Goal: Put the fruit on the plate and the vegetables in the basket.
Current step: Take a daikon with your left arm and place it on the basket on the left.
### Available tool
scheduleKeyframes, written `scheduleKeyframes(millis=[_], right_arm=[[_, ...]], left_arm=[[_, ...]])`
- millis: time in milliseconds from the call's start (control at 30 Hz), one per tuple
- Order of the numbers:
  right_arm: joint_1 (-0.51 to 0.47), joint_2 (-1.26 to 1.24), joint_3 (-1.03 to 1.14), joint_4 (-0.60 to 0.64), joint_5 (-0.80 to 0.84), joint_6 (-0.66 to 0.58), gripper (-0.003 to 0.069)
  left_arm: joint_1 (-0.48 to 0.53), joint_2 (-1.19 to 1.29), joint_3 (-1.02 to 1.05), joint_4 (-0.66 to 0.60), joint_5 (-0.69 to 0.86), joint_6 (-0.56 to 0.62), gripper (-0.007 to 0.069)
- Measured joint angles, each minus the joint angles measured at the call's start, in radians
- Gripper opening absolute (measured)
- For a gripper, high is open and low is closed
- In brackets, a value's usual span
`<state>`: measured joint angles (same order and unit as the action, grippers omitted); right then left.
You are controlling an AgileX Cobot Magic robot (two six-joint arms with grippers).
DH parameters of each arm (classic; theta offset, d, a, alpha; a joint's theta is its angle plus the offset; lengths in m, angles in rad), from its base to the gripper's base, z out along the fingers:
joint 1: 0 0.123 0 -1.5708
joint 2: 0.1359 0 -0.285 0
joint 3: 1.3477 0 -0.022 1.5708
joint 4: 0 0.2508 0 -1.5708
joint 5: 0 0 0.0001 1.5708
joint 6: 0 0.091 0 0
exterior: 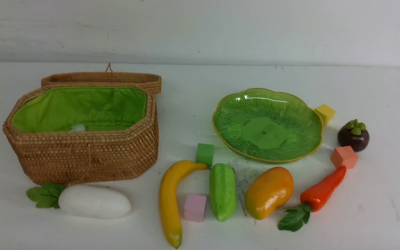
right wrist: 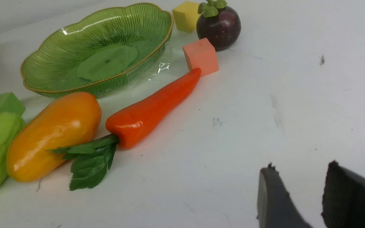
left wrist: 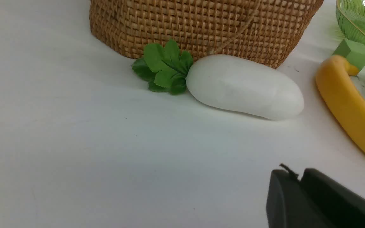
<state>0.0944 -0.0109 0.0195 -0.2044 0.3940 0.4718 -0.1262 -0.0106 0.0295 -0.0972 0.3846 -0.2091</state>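
The wicker basket (exterior: 82, 152) stands at the left with its lid open. The white radish (exterior: 94, 201) lies in front of it. The green plate (exterior: 300, 114) is empty. In front of it lie the banana (exterior: 168, 201), cucumber (exterior: 222, 191), mango (exterior: 268, 192) and carrot (exterior: 323, 189). The mangosteen (exterior: 352, 136) sits right of the plate. No gripper shows in the front view. My left gripper (left wrist: 296, 177) is shut and empty, short of the radish (left wrist: 244, 87). My right gripper (right wrist: 299, 171) is open and empty, apart from the carrot (right wrist: 152, 107).
Small cubes lie among the food: a green one (exterior: 205, 153) at the banana's tip, pink (exterior: 195, 207) between banana and cucumber, salmon (exterior: 344, 157) at the carrot's tip, yellow (exterior: 324, 113) behind the plate. A small white tuft (exterior: 77, 127) shows inside the basket.
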Motion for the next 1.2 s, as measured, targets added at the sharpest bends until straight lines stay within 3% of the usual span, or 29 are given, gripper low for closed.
scheduleKeyframes(millis=[967, 1200], right_arm=[[0.000, 0.000, 0.000, 0.000, 0.000, 0.000, 0.0241], [0.000, 0.000, 0.000, 0.000, 0.000, 0.000, 0.0241]], left_arm=[[0.000, 0.000, 0.000, 0.000, -0.001, 0.000, 0.0092], [0.000, 0.000, 0.000, -0.034, -0.099, -0.012, 0.0092]])
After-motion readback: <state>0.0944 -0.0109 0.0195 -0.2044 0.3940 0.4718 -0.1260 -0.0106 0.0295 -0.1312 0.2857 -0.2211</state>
